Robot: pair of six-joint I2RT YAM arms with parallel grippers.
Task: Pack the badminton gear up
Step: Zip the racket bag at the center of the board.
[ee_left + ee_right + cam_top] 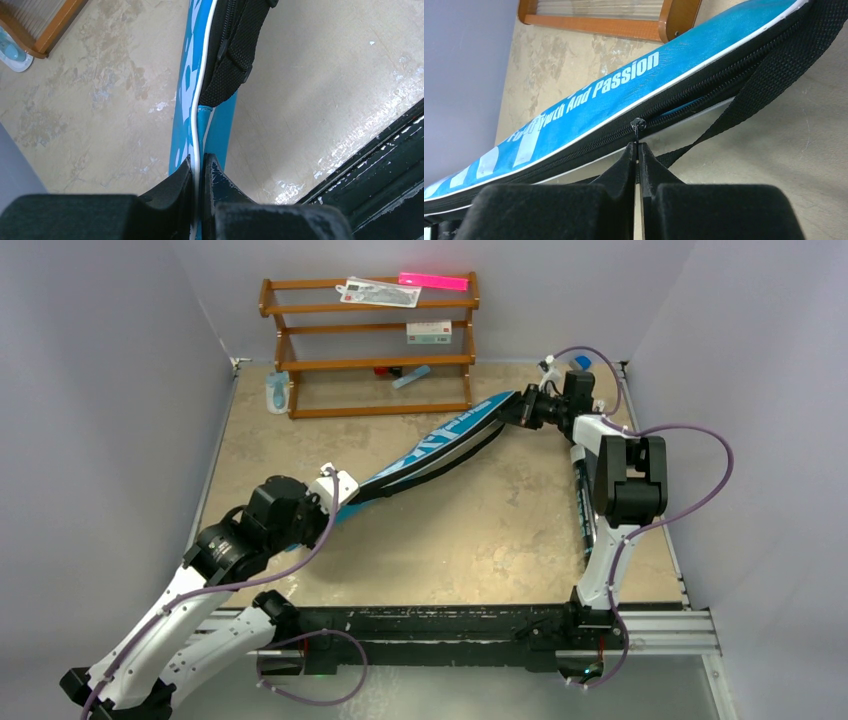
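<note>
The blue racket-shaped bag (430,450) hangs stretched across the table between both arms. My left gripper (338,502) is shut on the white-piped edge of its narrow end, and the wrist view shows the bag (187,90) pinched between the jaws of the left gripper (200,162). My right gripper (520,405) is at the wide end. In the right wrist view the right gripper (639,147) is shut on the small black zipper pull (638,125) of the bag (624,85). The zip stands parted just right of the pull. A black tube (583,505) lies along the right side, partly behind the right arm.
A brown wooden rack (370,345) stands at the back with small items on its shelves. A pale-blue bottle (277,393) sits left of it. The bag's black strap (744,100) hangs loose beneath it. A dark rail (450,620) runs along the near edge.
</note>
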